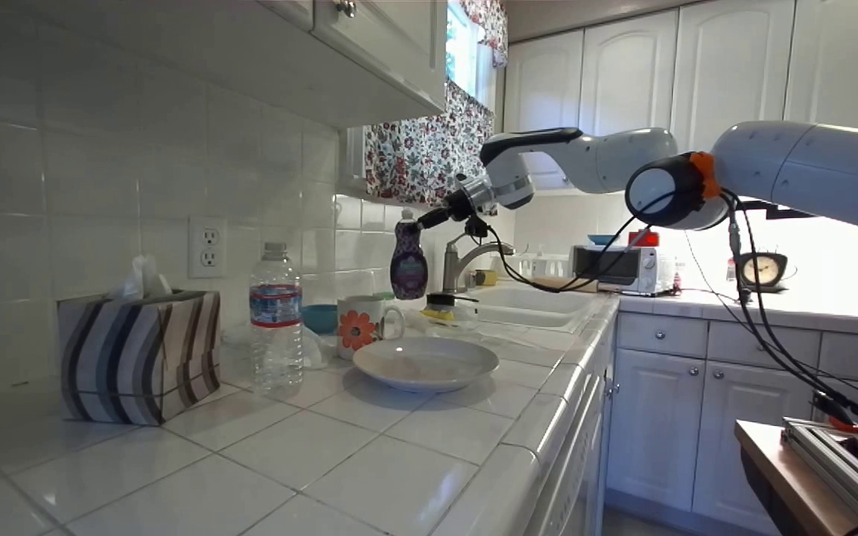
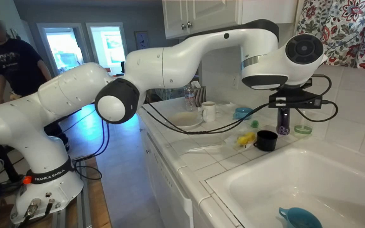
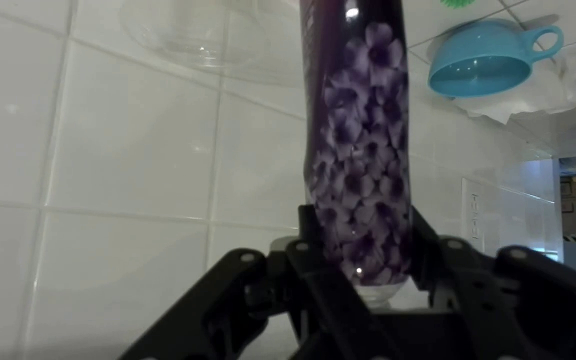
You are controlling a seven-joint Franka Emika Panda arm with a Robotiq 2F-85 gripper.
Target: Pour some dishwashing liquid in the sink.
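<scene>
The dishwashing liquid, a dark purple bottle with a flower print (image 1: 408, 264), is held upright in the air above the back of the counter, just short of the sink (image 2: 258, 177). My gripper (image 3: 363, 230) is shut on its upper part, one finger on each side, just below the pale cap. In an exterior view the bottle (image 2: 283, 122) shows below the wrist, and the fingers are hidden there. The bottle's base is cut off in the wrist view, but it is clear of the tiles. A blue cup (image 2: 301, 218) lies inside the sink.
Close by the bottle are a black cup (image 2: 266, 141), yellow items (image 2: 246, 138) and a clear cup with green bottom (image 2: 303, 129). A chrome faucet (image 1: 466, 260) rises behind the sink. Farther off are a mug (image 1: 358, 327), white bowl (image 1: 429, 365), water bottle (image 1: 276, 335) and tissue box (image 1: 138, 357).
</scene>
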